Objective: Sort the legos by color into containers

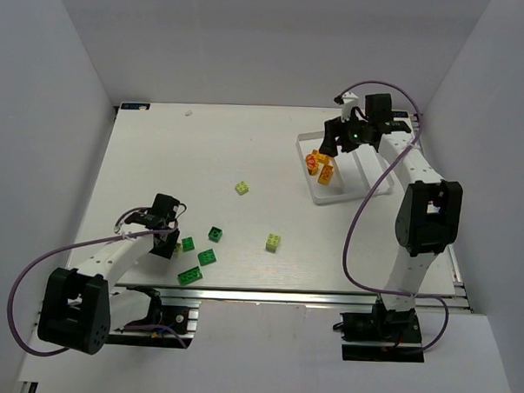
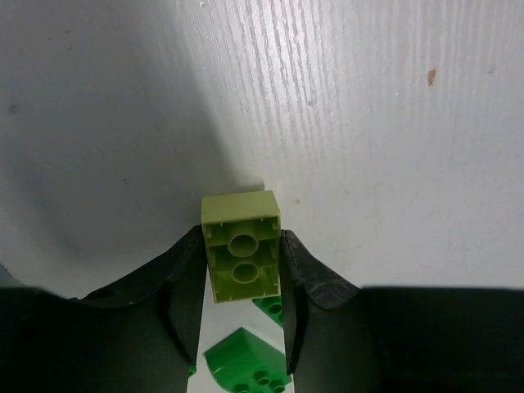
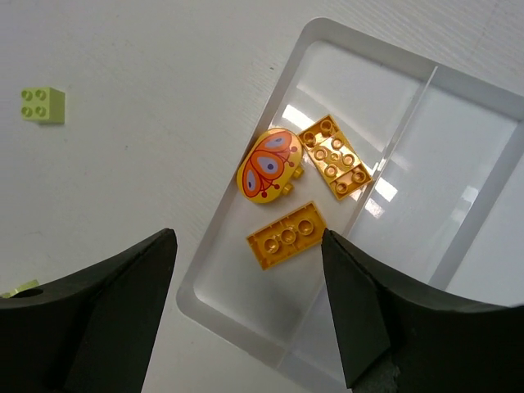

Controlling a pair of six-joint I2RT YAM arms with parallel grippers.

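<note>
White counter [image 1: 247,144] lies open across the middle, walled on three sides. Tray [image 3: 352,82] sits far right; right hand [image 3: 247,246] hangs open over its outer compartment of orange legos [image 3: 286,235]. Left hand [image 2: 243,282] clamps one yellow-green brick [image 2: 240,214] near the front edge, dark green bricks [image 1: 207,256] beside it.

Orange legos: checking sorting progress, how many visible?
3, in the outer tray compartment: a printed rounded one, a long one beside it, another long one apart. Others may be hidden.

I see a matt, faintly grained white bench [image 2: 368,123], a glossy plastic tray [image 3: 225,299], shiny orange bricks [image 3: 286,235], and a smooth plastic yellow-green brick [image 2: 242,246].
</note>
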